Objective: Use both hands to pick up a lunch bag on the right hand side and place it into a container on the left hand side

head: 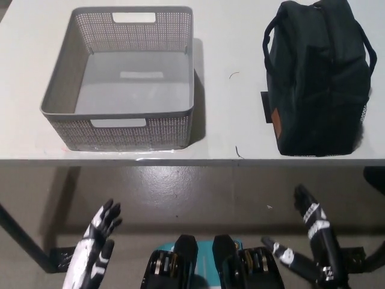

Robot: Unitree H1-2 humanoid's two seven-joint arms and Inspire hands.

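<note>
Two things are carried by the counter [222,108]: a dark lunch bag [316,81] set near its right end, close to the front edge, and a grey perforated container [129,129] set toward the left, also close to the front edge. The two are kept well apart by a bare strip of counter. The bag is seen upright, its handles at the sides and a small tan tag on its left face. The white left robot hand [95,247] and the black right robot hand [310,238] are held below the front edge, over the floor, fingers spread and nothing grasped. The bag is found above the right robot hand, with only the counter's front edge between them.
</note>
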